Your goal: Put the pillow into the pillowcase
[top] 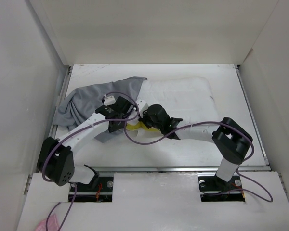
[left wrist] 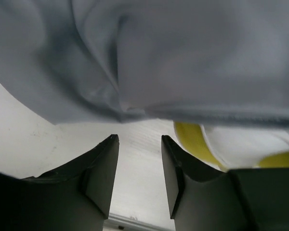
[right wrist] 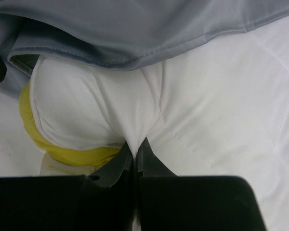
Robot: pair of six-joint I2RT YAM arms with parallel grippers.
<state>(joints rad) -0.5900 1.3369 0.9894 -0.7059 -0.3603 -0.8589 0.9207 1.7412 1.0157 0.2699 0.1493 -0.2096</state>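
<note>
The white pillow (top: 183,98) lies across the middle of the table, its yellow band (top: 137,126) at the near left corner. The grey pillowcase (top: 94,98) lies crumpled at the left and covers the pillow's left end. My right gripper (right wrist: 135,146) is shut on a pinch of the white pillow (right wrist: 221,115) beside the yellow band (right wrist: 62,151), just below the pillowcase's hemmed edge (right wrist: 135,62). My left gripper (left wrist: 139,144) is open and empty, its fingers (left wrist: 103,168) just under the pillowcase (left wrist: 183,57), with the yellow band (left wrist: 195,142) to its right.
White walls (top: 24,72) enclose the table on three sides. A metal rail (top: 183,168) runs along the near edge. Purple cables (top: 149,139) loop over both arms near the pillow's corner.
</note>
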